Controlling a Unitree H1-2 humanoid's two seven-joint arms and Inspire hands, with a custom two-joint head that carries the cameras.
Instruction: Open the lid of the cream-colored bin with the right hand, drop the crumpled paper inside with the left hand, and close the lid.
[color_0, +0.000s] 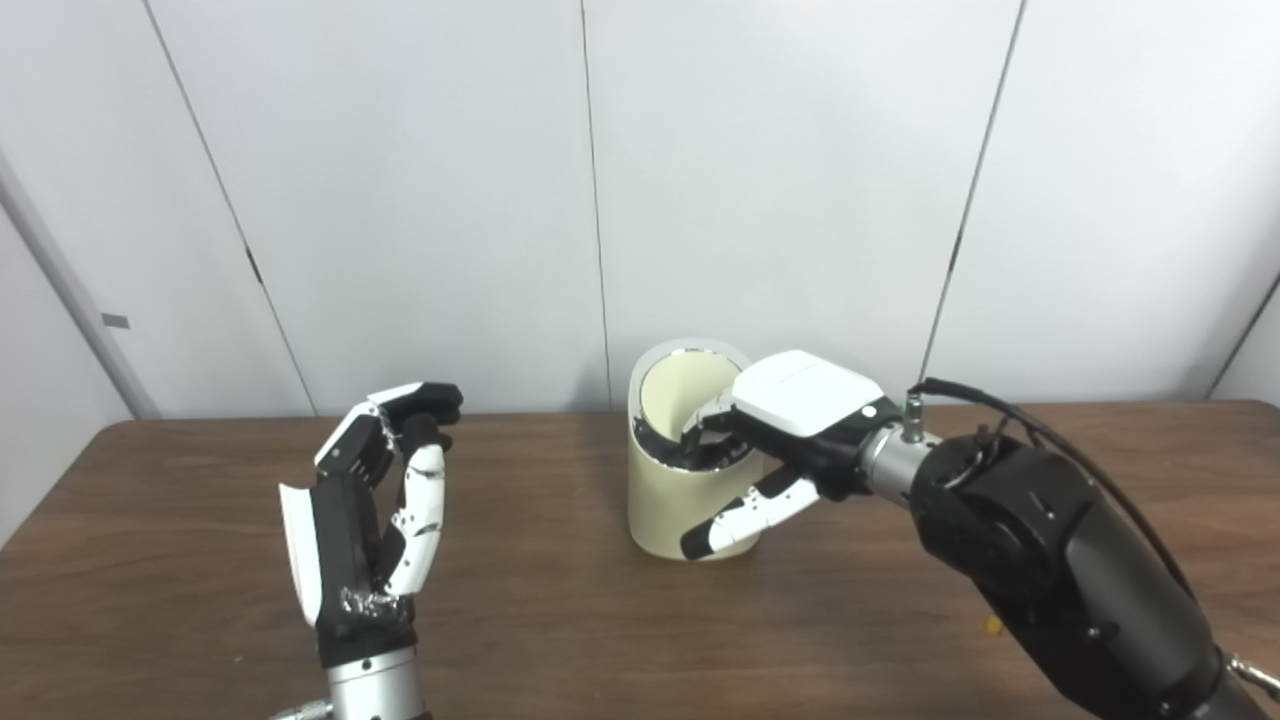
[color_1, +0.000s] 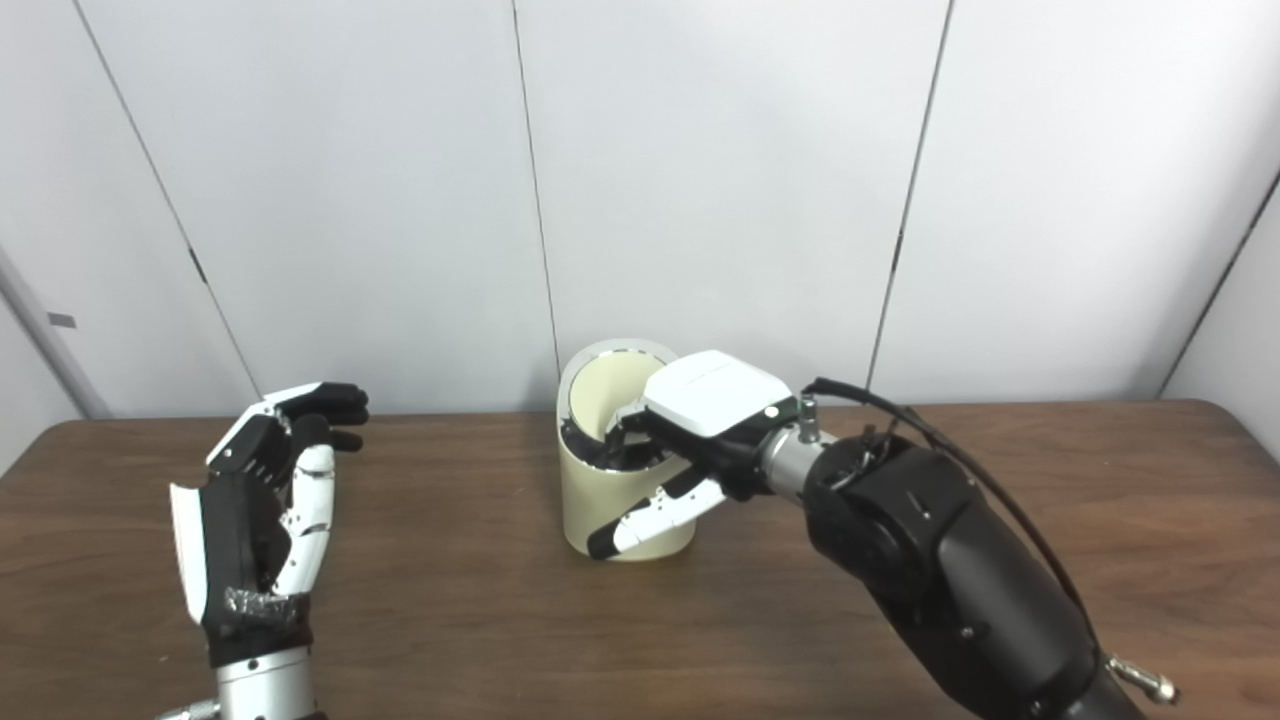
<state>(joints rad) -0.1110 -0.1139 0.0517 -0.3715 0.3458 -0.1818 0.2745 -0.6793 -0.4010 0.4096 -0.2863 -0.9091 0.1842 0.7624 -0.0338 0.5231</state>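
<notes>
The right robot hand (color_0: 790, 440) rests at the open rim of the cream-colored bin (color_0: 670, 500), lid (color_0: 690, 385) upright behind it, gripping nothing certain. The left robot hand (color_0: 375, 500) hangs half-curled, empty; no paper shows. Closing wants a gentle forward pull.

Bright even overhead light, soft shadows, slight blur, mild glare on wall (color_0: 780, 180)

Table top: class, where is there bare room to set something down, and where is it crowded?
Bare table: between left hand and bin, and the near middle. Crowded where the right hand is at the bin's open lid.
</notes>
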